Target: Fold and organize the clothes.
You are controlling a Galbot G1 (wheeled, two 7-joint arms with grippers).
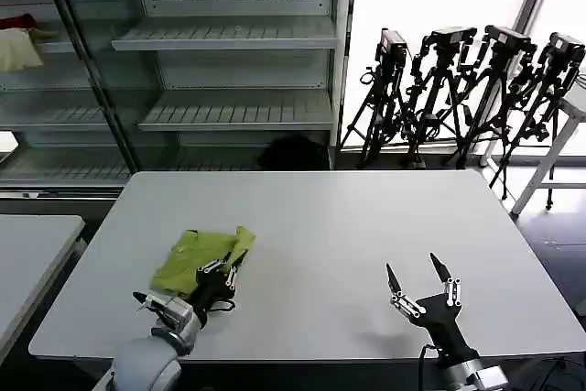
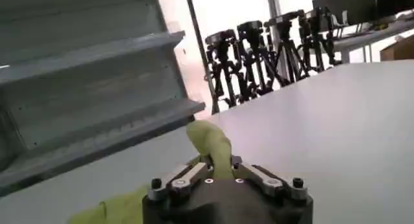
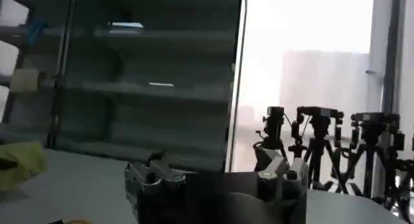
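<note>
Legible text, labels and markings: none found.
No readable lettering, brand, number or sign on the crumpled lime yellow-green cotton T-shirt, whose visible folds are plain; none on the white rectangular table, the grey metal shelving unit or the row of black camera tripods by the window; the metal bodies of the grippers carry only screws, no marks that can be read.
</note>
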